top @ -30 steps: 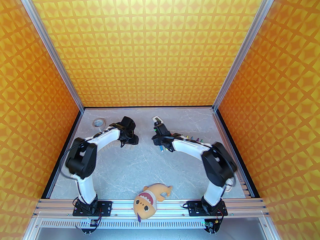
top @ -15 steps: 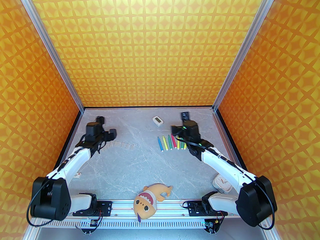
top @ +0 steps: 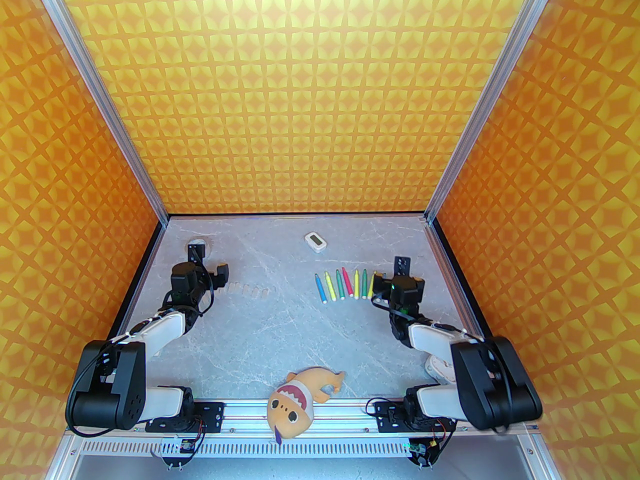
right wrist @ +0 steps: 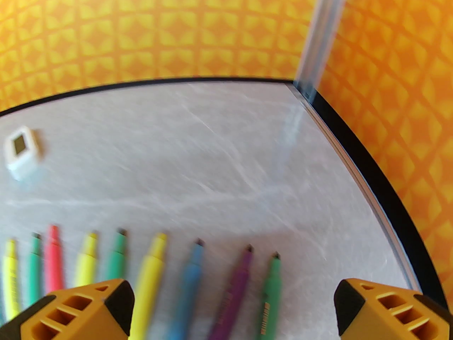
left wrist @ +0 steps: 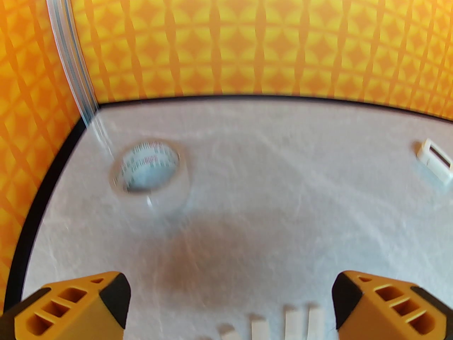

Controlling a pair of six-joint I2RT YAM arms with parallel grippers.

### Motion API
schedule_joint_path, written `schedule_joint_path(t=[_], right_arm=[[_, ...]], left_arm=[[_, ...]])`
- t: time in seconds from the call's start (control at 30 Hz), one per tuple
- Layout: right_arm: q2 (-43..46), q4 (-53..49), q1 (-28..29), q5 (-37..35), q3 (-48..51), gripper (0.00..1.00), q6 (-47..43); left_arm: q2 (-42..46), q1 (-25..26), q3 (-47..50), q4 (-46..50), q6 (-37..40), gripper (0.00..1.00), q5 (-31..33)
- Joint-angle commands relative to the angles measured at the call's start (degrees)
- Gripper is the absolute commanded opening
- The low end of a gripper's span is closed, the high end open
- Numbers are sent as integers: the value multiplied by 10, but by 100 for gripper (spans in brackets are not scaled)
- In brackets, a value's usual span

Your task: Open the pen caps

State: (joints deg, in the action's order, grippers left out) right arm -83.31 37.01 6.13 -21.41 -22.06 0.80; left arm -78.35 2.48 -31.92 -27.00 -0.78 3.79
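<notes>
Several uncapped pens (top: 345, 285) in yellow, green, pink, blue and purple lie side by side right of centre, tips pointing away; the right wrist view shows the same pens (right wrist: 152, 267) below my fingers. A row of pale pen caps (top: 247, 289) lies left of centre, and several caps (left wrist: 290, 322) show at the bottom of the left wrist view. My left gripper (top: 207, 263) hovers open at the left end of the cap row, jaws empty (left wrist: 230, 306). My right gripper (top: 392, 274) hovers open over the right end of the pen row, also empty (right wrist: 233, 306).
A clear tape roll (left wrist: 150, 168) sits near the back left corner. At back centre lies a small white timer (top: 315, 241). A plush fish (top: 300, 403) rests at the front edge. The right arm partly hides a white clock (top: 440, 365). Patterned walls enclose three sides.
Both arms swung outward from the middle and pulled back toward their own sides. Both grippers opened wide. The blue pen now lies in the row.
</notes>
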Motion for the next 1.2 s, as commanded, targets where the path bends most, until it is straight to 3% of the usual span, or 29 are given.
schedule_joint_path(t=[0.0,0.1,0.2,0.4,0.67,0.73,0.83,1.17], right_arm=[[-19,72,0,52,-18,98,-5],[-47,155,0,91,11,98,-27],[-36,112,0,93,-2,98,-20],[-38,117,0,93,-1,99,-20],[-39,118,0,97,0,98,-23],[-38,118,0,97,-2,98,-23],[-39,118,0,97,-1,98,-22],[-38,118,0,97,-1,98,-23]], left_arm=[[21,-9,27,-52,10,99,16],[41,-9,44,-51,18,99,16],[53,-9,64,-46,34,99,17],[21,-11,110,-152,43,99,33],[-119,-22,156,-373,37,99,51],[-96,-24,135,-289,24,99,51],[-102,-34,106,-243,12,99,50],[-105,-43,108,-255,8,99,36]])
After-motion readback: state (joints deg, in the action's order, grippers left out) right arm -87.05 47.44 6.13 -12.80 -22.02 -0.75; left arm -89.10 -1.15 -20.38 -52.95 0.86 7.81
